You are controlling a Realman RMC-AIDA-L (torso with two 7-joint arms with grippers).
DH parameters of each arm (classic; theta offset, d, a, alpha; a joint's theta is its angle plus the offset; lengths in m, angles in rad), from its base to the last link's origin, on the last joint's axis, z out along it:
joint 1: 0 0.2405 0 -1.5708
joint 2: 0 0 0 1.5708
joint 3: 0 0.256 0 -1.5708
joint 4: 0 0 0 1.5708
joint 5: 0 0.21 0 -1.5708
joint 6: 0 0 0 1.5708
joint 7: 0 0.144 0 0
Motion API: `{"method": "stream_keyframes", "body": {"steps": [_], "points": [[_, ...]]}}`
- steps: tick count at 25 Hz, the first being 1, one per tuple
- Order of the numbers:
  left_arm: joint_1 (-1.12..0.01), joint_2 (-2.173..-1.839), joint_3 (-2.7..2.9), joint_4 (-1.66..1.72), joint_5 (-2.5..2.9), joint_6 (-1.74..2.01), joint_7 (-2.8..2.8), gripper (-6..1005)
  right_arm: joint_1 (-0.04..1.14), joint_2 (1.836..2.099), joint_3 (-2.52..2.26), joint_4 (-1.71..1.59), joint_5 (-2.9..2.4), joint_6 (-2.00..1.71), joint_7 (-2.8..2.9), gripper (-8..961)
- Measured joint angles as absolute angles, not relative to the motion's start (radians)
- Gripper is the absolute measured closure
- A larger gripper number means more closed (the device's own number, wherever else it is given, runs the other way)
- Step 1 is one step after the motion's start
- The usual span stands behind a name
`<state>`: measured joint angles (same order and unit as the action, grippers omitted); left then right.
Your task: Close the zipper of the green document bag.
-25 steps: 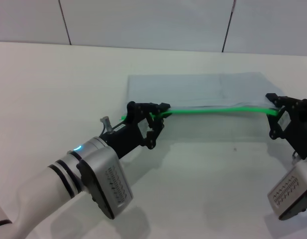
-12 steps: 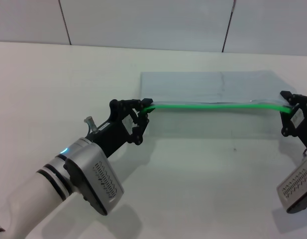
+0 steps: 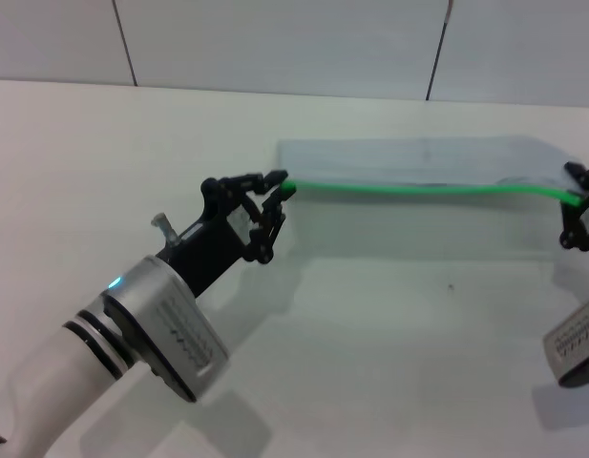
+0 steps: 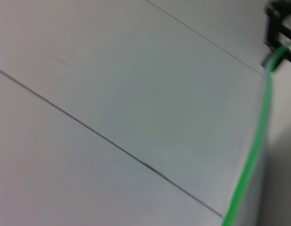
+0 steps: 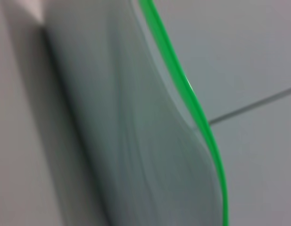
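Note:
The green document bag (image 3: 418, 162) hangs stretched between my two grippers, lifted off the white table with its shadow below it. Its zipper (image 3: 418, 189) runs as a bright green line along the near edge. My left gripper (image 3: 283, 184) is at the zipper's left end, shut on the slider there. My right gripper (image 3: 582, 186) is shut on the bag's right end, at the picture's edge. The left wrist view shows the zipper (image 4: 251, 155) leading to the far right gripper (image 4: 279, 28). The right wrist view shows the curved bag (image 5: 136, 141) and zipper (image 5: 192, 103).
The white table (image 3: 389, 334) spreads under and in front of the bag. A tiled wall (image 3: 275, 48) rises right behind the table's far edge.
My left gripper has slid left along the zipper to its left end. The right gripper has pulled the bag rightward, and the bag hangs higher and tauter.

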<state>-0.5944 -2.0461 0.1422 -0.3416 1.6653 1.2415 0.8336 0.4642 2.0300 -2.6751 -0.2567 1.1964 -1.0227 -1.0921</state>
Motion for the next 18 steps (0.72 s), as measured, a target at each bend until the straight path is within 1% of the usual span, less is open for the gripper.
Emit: {"method": "stream_keyframes", "body": {"steps": [1,4,7,12,15,18], "points": [[-0.597,-2.046,0.142,-0.342,1.665,1.255,0.809,921,0.464,2.031,-2.654,-0.259,1.197,-1.026,-1.091,881],[-0.6,-2.046,0.142,-0.34,1.665,1.298,0.745,872,0.459,2.033,-2.606,-0.262,1.196,-1.045,-1.085,858],[-0.605,-2.046,0.142,-0.338,1.665,1.346,0.686,822,0.441,2.033,-2.572,-0.264,1.196,-1.102,-1.055,805],[-0.605,-2.046,0.143,-0.336,1.665,1.408,0.595,615,0.403,2.034,-2.584,-0.268,1.186,-1.245,-0.964,716],[-0.602,-2.045,0.142,-0.32,1.665,1.446,0.51,468,0.381,2.035,-2.611,-0.278,1.181,-1.337,-0.885,663],[-0.6,-2.043,0.14,-0.305,1.663,1.497,0.403,449,0.371,2.035,-2.639,-0.298,1.181,-1.411,-0.788,520]]}}
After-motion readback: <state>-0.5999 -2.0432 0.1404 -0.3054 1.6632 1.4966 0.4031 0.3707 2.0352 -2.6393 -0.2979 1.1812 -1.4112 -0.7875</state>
